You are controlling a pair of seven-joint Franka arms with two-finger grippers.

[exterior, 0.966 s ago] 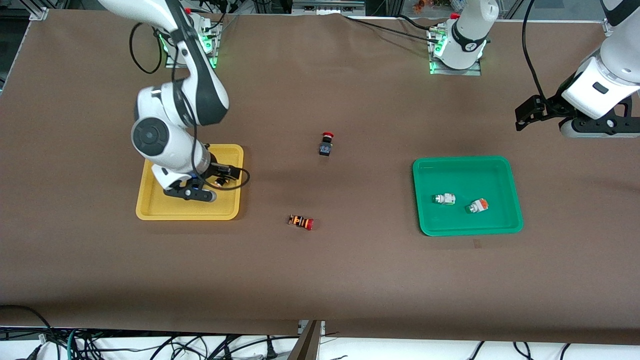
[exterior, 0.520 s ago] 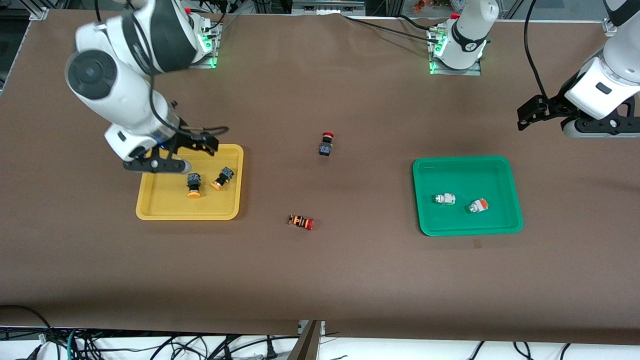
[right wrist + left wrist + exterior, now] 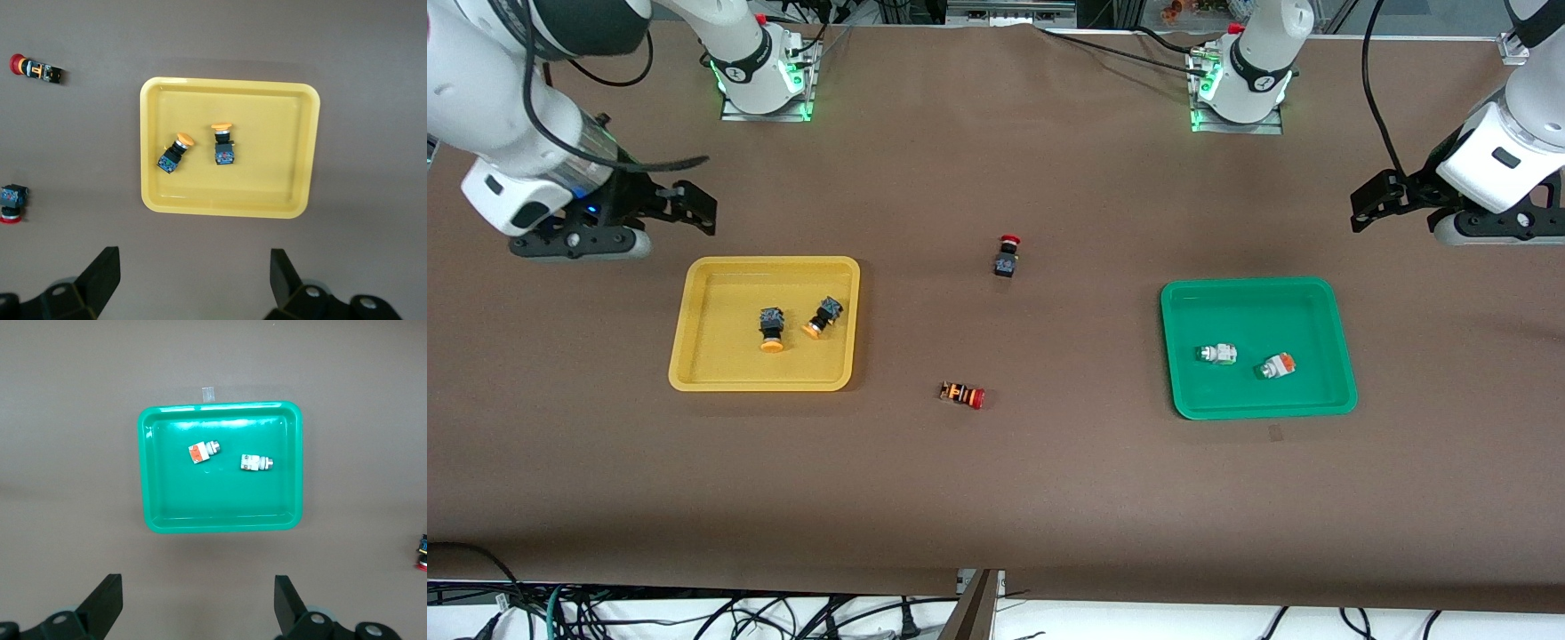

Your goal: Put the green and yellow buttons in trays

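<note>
1. Orange-striped switch with red cap [image 3: 962, 395] lies on its side on the desk [image 3: 996, 498], nearest the front camera, between the two trays.
2. Yellow tray [image 3: 694, 373], toward the right arm's end: two yellow-capped buttons [image 3: 771, 327] [image 3: 822, 316] inside, close together.
3. Green tray [image 3: 1325, 298], toward the left arm's end: white button [image 3: 1216, 354] and orange-block button [image 3: 1277, 365] inside.
4. Black switch with red cap [image 3: 1008, 256] sits mid-desk, farther off.
5. Right pincer [image 3: 685, 209] spread wide, holding nothing, above bare desk beside the yellow tray.
6. Left pincer [image 3: 1371, 203] spread, holding nothing, above desk past the green tray.
</note>
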